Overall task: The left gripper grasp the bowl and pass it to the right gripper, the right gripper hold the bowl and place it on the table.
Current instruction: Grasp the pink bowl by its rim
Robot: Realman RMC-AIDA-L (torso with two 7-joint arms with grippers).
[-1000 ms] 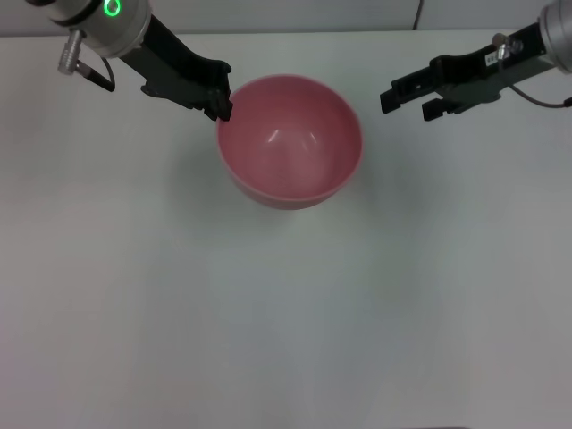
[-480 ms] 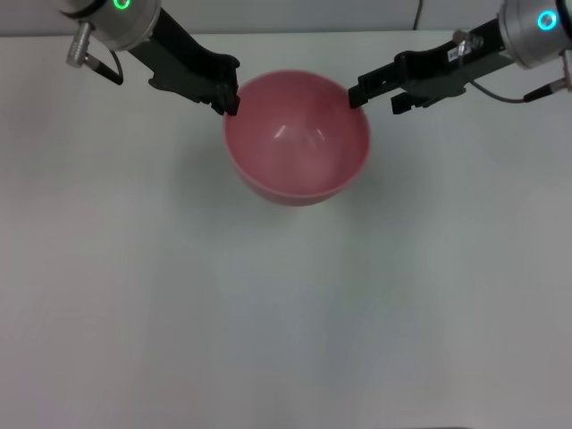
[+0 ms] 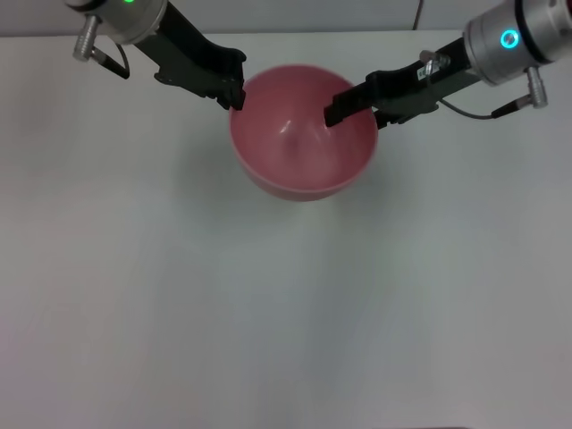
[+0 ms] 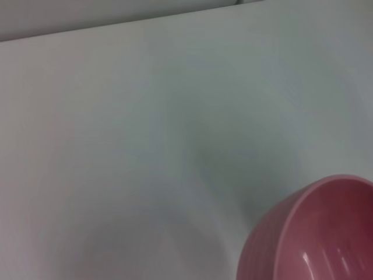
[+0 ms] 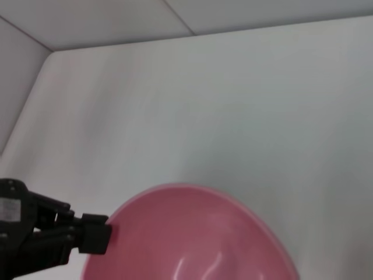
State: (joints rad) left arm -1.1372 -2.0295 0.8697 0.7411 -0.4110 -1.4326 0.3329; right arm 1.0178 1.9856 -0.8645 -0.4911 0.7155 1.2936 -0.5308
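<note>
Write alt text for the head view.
A pink bowl is held at its rim by the left gripper as the right gripper reaches over the opposite rim, above a white table.

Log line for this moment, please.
phase: handover | left end effector: shut on bowl rim | right end effector: open, straddling opposite rim

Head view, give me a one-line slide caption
Left gripper holds the pink bowl by its rim above the table as the right gripper reaches over its opposite rim.
</note>
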